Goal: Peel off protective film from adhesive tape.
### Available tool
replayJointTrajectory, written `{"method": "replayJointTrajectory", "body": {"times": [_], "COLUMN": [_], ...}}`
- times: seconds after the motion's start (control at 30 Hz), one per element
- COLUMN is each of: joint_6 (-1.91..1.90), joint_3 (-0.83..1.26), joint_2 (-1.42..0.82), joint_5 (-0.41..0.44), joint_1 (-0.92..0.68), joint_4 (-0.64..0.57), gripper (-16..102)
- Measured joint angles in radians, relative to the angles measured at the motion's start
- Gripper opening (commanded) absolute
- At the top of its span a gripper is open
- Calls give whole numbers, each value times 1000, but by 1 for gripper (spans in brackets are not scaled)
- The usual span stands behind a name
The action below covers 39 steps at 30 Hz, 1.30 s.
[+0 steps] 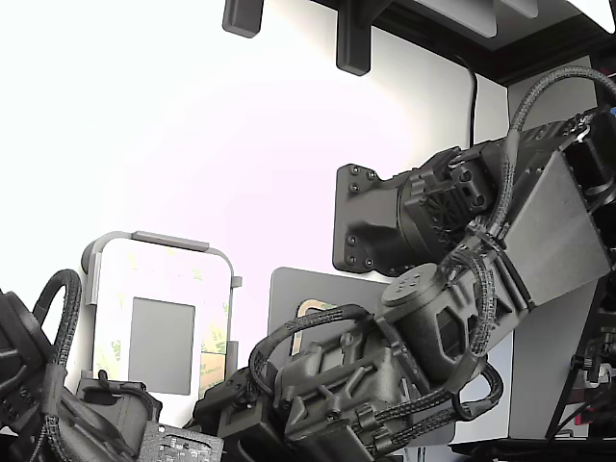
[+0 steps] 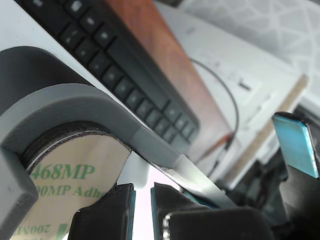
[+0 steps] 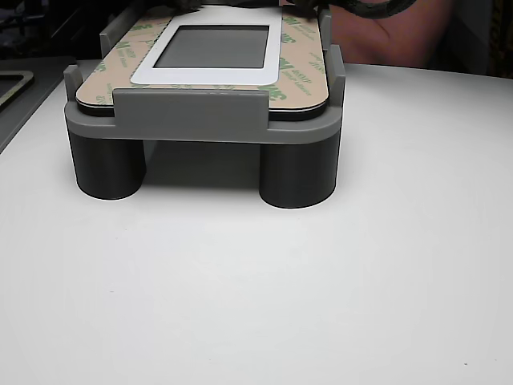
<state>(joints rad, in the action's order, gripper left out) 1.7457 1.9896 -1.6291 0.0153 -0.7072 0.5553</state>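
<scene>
On the white desk (image 3: 264, 297), the grey raised fixture (image 3: 200, 120) holds the white rounded panel (image 3: 210, 70), its pale-yellow, green-printed protective film (image 2: 70, 185) still lying flat over the adhesive tape. Your gripper (image 2: 142, 205) sits at the film's edge, jaws nearly together with nothing visibly between them. Catch only the liner's lip, then peel low and slowly.

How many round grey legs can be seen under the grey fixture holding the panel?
2: one dark grey cylindrical leg at the other view's left front corner, one at its right front. Rear legs may be hidden behind them.
</scene>
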Motion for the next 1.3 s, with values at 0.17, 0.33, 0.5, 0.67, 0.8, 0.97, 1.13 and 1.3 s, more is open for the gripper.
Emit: {"method": "replayJointTrajectory", "body": {"times": [0.17, 0.33, 0.5, 0.67, 0.8, 0.97, 1.13, 1.3], "joint_6": [0, -3, -3, -3, -3, -3, -3, -3], "joint_3": [-2, -2, -12, -14, -14, -15, -15, -15], "joint_2": [0, 0, 8, 8, 8, 8, 8, 6], "joint_5": [0, 0, -3, -3, -2, 2, 5, 6], "joint_1": [0, -2, -3, -5, -5, -5, -6, -6], "joint_4": [0, 0, 2, 2, 3, 12, 14, 18], "gripper": [9, 9, 9, 10, 11, 12, 12, 12]}}
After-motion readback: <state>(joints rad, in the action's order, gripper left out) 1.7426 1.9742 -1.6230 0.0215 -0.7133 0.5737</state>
